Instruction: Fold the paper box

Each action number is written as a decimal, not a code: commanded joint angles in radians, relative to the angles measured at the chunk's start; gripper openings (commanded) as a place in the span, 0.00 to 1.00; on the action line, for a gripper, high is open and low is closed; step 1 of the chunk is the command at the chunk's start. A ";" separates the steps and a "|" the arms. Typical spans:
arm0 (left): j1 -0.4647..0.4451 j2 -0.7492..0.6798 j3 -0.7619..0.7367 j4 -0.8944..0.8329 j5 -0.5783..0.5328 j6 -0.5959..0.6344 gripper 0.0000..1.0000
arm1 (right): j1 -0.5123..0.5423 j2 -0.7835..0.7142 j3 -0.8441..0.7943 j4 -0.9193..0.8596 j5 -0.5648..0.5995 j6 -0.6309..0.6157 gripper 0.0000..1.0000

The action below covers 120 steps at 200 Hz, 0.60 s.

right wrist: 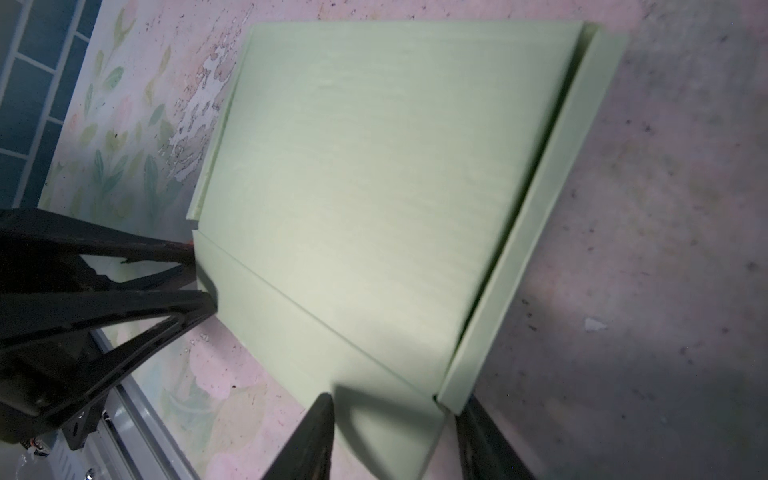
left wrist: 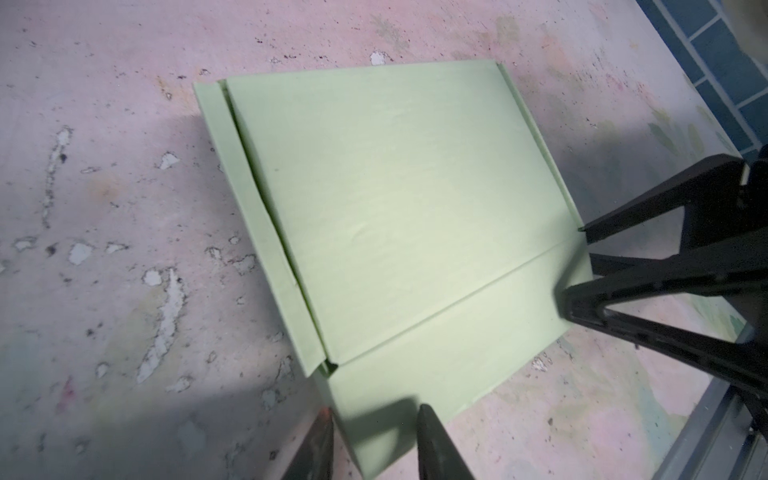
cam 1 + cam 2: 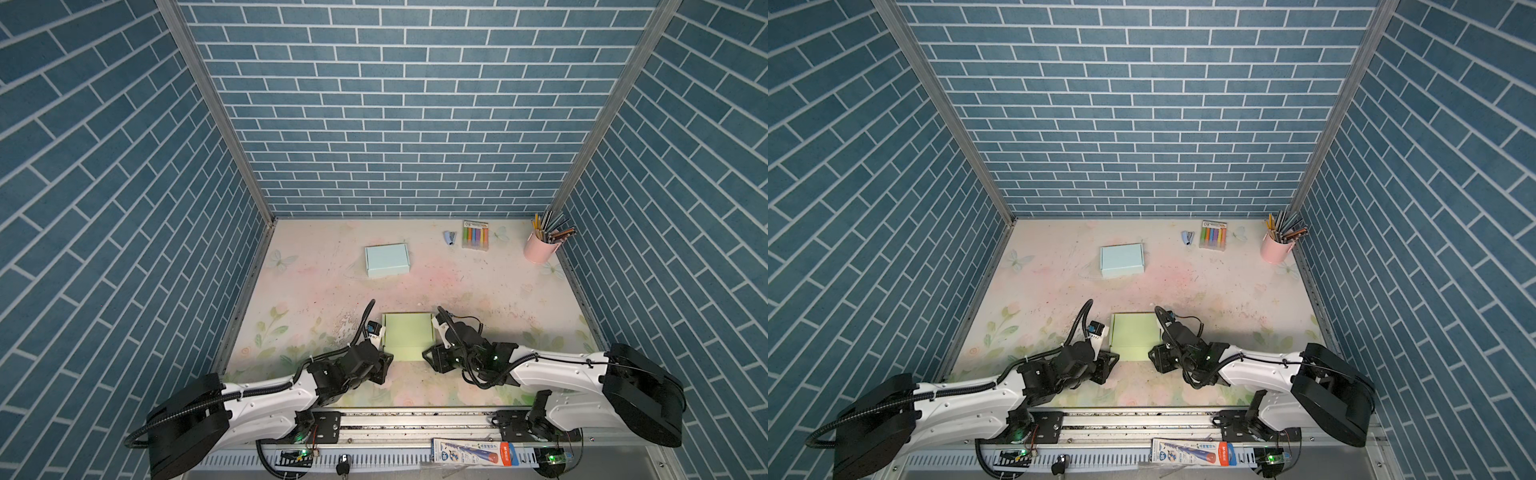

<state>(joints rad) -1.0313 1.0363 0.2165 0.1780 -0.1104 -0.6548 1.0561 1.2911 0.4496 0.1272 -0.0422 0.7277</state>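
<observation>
Pale green flat paper box (image 2: 395, 187) lay just ahead of your left gripper (image 2: 374, 411) and right gripper (image 1: 395, 401), each straddling one corner, jaws apart, clamping nothing.

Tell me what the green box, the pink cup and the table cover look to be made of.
Green box: thin matte paperboard, going by its sharp creases and thin flap edges.
Pink cup: smooth and evenly coloured, maybe plastic or painted metal; too small to tell.
Table cover: matte printed floral sheet, worn, with flaked patches showing white.
</observation>
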 commanded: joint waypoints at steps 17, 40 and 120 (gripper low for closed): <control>0.005 -0.023 0.024 0.006 0.009 0.007 0.38 | 0.006 -0.022 0.027 0.023 -0.019 0.003 0.49; 0.006 -0.019 0.023 0.008 -0.002 0.011 0.38 | 0.005 -0.022 0.024 0.021 -0.011 0.001 0.49; 0.056 0.019 0.015 0.021 -0.019 0.043 0.34 | -0.022 -0.053 0.006 -0.007 -0.006 -0.005 0.51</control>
<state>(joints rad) -0.9894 1.0702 0.2203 0.1875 -0.1116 -0.6304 1.0393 1.2842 0.4496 0.1410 -0.0528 0.7273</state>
